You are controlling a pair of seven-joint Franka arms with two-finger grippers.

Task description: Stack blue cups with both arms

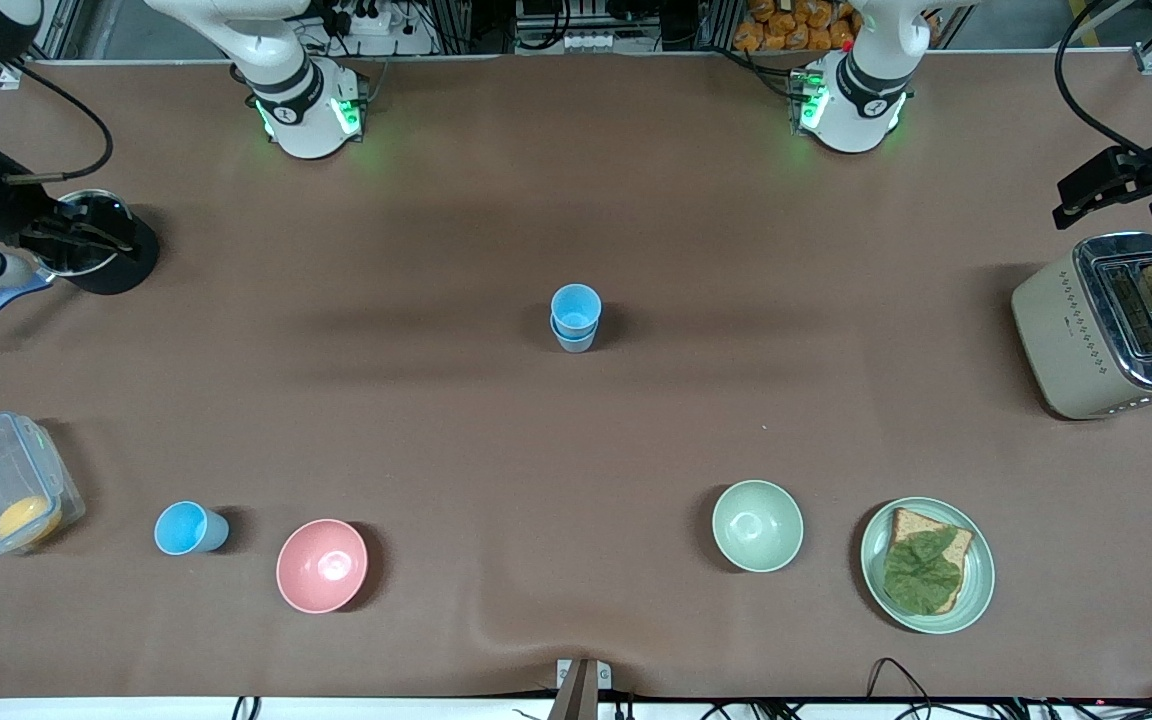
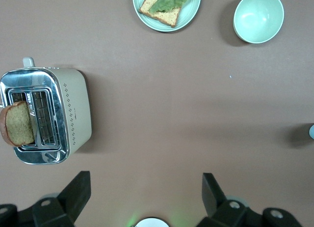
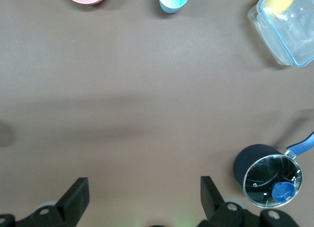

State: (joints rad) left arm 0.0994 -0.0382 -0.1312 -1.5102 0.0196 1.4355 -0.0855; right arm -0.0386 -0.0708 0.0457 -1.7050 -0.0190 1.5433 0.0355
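Two blue cups (image 1: 575,317) nested mid-counter, a third cup (image 1: 190,528) just beside the pink bowl (image 1: 322,565), left tool (image 2: 144,192) wide above the toaster (image 2: 46,115) – right tool (image 3: 142,195) wide above the pot (image 3: 269,181).

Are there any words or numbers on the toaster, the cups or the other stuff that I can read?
None can be read.
Toaster: only rows of small dots, no letters.
Stacked blue cups, single blue cup, bowls, plate, box: plain.
Marks on the arm bases: too small to read.

Left end effector (image 2: 142,197) and right end effector (image 3: 140,197) hang open, raised.
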